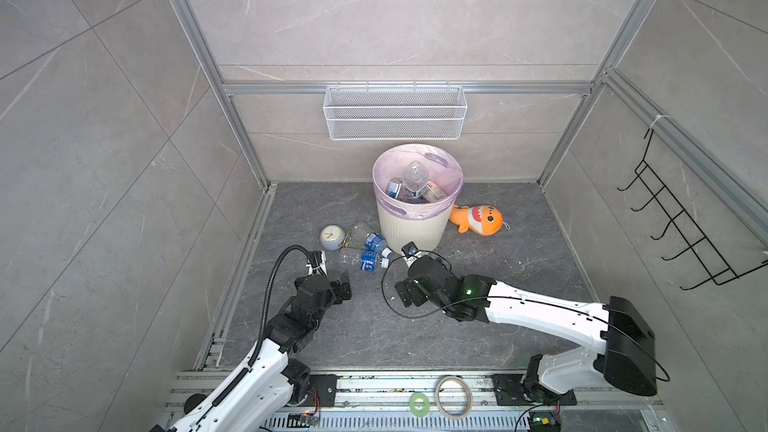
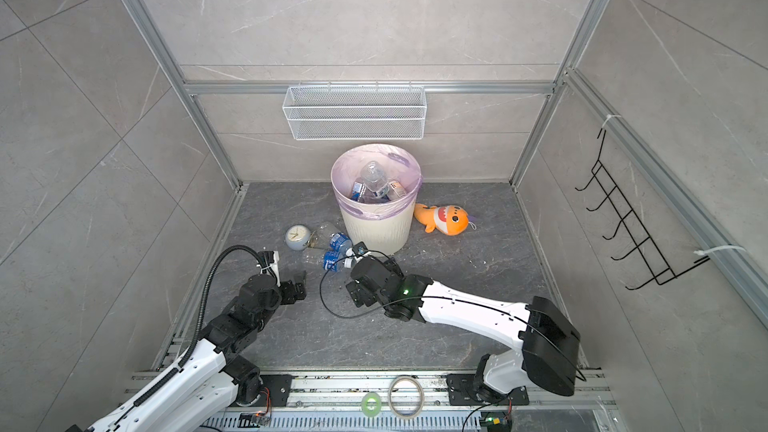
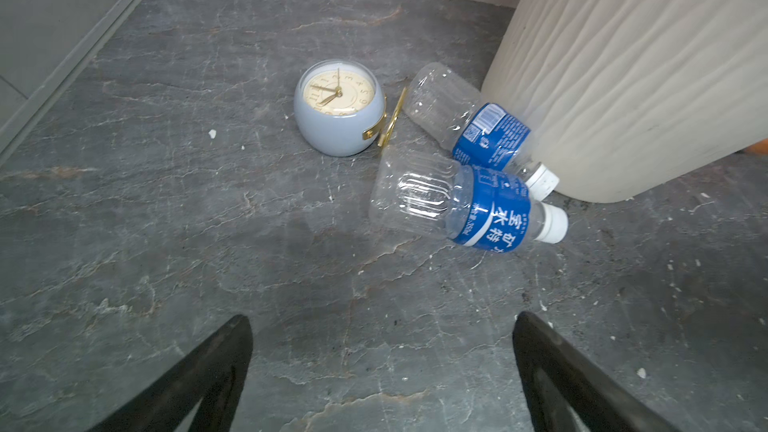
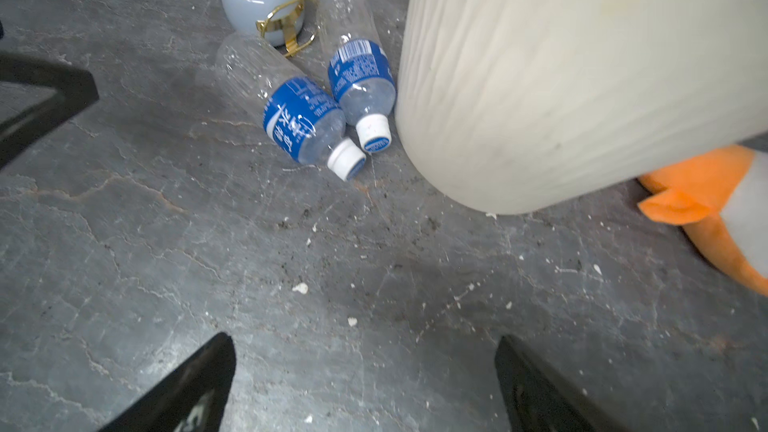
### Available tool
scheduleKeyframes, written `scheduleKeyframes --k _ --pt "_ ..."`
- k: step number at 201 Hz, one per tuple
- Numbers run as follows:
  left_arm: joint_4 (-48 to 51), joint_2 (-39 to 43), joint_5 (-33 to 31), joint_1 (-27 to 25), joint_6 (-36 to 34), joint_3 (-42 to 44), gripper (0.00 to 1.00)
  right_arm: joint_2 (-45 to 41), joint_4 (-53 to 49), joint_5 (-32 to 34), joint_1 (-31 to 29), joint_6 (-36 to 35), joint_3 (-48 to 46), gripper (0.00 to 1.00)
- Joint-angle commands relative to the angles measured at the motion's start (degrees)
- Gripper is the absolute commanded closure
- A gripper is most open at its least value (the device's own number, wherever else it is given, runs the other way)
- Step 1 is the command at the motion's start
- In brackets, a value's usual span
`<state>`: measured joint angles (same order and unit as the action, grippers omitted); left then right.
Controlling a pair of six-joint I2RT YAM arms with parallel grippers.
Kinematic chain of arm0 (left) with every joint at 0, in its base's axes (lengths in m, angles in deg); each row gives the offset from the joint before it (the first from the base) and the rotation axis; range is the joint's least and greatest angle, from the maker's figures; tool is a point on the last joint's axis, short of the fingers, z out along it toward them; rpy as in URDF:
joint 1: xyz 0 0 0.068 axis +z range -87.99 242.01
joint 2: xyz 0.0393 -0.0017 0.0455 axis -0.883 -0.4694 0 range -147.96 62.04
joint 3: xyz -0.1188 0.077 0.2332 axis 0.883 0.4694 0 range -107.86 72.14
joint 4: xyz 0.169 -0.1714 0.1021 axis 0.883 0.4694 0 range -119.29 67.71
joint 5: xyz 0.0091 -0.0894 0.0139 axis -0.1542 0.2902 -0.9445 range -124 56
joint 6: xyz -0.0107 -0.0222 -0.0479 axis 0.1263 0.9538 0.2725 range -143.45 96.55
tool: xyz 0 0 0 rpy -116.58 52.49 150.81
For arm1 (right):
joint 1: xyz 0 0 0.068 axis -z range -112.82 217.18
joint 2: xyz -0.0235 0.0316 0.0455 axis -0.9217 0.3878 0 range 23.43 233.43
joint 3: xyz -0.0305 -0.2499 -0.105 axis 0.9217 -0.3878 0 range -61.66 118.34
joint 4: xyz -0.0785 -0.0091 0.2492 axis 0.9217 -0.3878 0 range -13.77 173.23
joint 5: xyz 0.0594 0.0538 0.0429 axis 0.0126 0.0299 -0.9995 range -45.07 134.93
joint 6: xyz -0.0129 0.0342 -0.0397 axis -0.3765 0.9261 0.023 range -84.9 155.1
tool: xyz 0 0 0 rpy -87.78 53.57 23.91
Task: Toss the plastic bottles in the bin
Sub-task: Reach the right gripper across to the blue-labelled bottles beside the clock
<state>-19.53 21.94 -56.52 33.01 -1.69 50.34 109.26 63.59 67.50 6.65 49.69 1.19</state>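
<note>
Left gripper [image 3: 382,351] agape; two bottles [image 3: 465,205] ahead, untouched, beside bin [image 3: 623,76].

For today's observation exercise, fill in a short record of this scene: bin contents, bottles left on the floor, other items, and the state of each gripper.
bin: upright, lined, several bottles inside
bottles on floor: two, lying beside the bin; near bottle, far bottle
clock: beside both bottles
plush shark: on the bin's other side
left gripper: open, empty
right gripper: open, empty
</note>
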Motion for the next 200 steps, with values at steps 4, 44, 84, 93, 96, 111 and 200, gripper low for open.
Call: scheduleKeyframes --k 4,44,84,93,96,111,200 --pt "-0.13 -0.29 -3.12 1.32 1.25 -0.19 0.01 6.23 -3.35 -1.50 -0.35 -4.10 7.83 0.01" --pt "-0.72 2.05 0.93 4.84 2.82 1.68 0.03 17.40 -7.16 -3.20 -0.33 -6.97 19.87 0.04" --pt "-3.50 3.29 7.41 9.44 4.34 3.86 0.03 27.53 -9.79 -5.63 0.01 -9.30 31.31 0.04" --pt "-3.37 3.27 7.51 9.98 4.50 3.89 0.03 29.89 -10.80 -6.24 0.36 -9.62 34.18 0.03" --pt "-3.31 3.35 7.55 10.15 4.52 3.88 0.03 30.69 -11.15 -6.41 0.50 -9.63 35.21 0.03" --pt "-3.15 3.94 7.50 10.66 4.79 4.04 0.03 34.02 -12.56 -7.11 1.57 -9.50 39.22 0.01" --pt "-2.18 6.61 9.77 16.06 7.65 5.54 0.03 48.77 -21.44 -11.82 4.01 -11.20 58.20 0.03"
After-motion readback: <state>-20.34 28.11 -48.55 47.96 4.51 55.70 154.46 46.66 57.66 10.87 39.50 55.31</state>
